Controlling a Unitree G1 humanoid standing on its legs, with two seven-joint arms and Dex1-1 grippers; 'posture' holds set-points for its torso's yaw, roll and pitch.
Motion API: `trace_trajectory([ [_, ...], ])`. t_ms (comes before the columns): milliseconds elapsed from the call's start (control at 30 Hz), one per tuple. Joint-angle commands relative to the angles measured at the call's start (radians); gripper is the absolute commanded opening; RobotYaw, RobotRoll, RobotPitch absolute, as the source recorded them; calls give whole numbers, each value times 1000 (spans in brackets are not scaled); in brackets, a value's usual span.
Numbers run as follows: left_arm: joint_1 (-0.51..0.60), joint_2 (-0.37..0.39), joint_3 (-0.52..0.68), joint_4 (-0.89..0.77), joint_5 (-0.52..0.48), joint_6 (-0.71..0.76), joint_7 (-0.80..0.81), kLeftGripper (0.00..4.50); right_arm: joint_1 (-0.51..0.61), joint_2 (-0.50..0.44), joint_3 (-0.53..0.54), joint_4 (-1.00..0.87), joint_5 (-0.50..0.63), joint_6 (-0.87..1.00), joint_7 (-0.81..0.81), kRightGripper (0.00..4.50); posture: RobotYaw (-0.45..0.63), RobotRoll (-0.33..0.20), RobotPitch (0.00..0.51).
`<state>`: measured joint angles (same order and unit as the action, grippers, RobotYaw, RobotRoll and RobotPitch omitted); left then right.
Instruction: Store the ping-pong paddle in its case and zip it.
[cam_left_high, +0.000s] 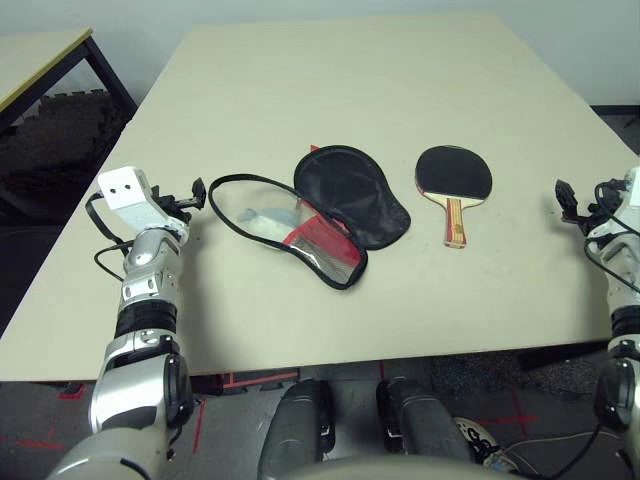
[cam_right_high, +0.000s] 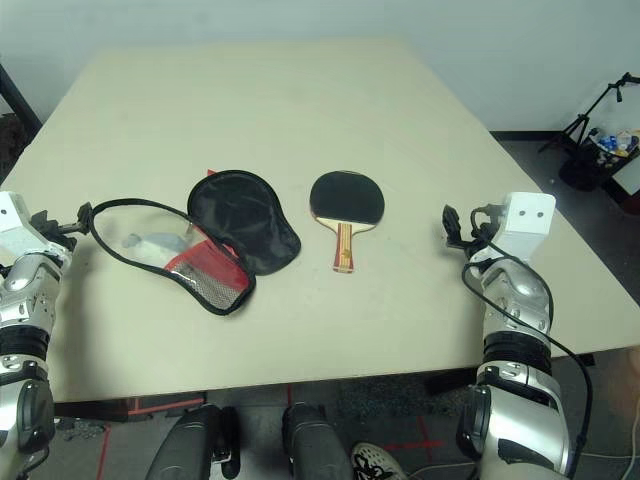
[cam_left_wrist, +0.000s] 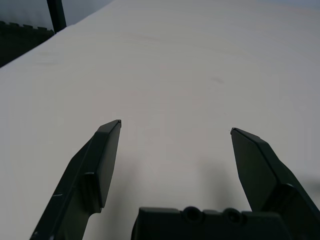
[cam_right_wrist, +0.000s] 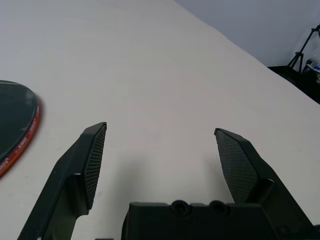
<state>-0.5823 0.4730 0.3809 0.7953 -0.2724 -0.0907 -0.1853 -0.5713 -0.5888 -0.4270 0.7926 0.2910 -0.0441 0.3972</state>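
Ping-pong paddle (cam_left_high: 454, 176) lies just beside the unzipped case (cam_left_high: 310, 212)

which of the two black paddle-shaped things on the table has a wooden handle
The ping-pong paddle, lying nearer the right gripper. It has a light-wood handle with a red stripe; the case beside it is unzipped black fabric with a red panel.

Ping-pong paddle (cam_right_wrist: 15, 122): in the right wrist view, cut by the picture's edge; part of the blade and its red rim visible, handle out of frame.
Case (cam_left_high: 310, 215): pale contents under the open left half indistinct; white logo too small to read.
Right gripper (cam_left_high: 566, 200): arm partly cut off at the right edge in the left eye view.
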Motion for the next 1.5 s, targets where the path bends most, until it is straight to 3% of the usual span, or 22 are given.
trace_trajectory([
  [33,-6,-17,-5,22,2,10,-3,4500,26,17,-3,-23,10,12,-10,4463,-47,0,140],
  [267,-88,22,-12,62,10,9,-40,4500,68,31,-6,-187,22,112,-80,4463,-81,0,126],
  [467,-353,154,-84,143,30,40,-295,4500,78,119,39,-616,126,614,-252,4463,-95,0,109],
  [567,-465,176,-146,190,41,113,-467,4500,59,194,76,-781,164,862,-343,4463,-85,0,96],
  [767,-559,121,-271,192,84,220,-697,4500,24,298,149,-871,150,1085,-415,4463,-79,0,92],
  [1033,-509,-8,-415,100,122,333,-888,4500,6,316,236,-822,88,1124,-401,4463,-43,0,92],
  [1200,-475,-68,-466,75,146,335,-916,4500,-10,306,295,-798,42,1155,-397,4463,-37,0,87],
  [1500,-480,-119,-487,78,163,327,-919,4500,-54,347,303,-743,-3,1248,-413,4463,-25,0,87],
])
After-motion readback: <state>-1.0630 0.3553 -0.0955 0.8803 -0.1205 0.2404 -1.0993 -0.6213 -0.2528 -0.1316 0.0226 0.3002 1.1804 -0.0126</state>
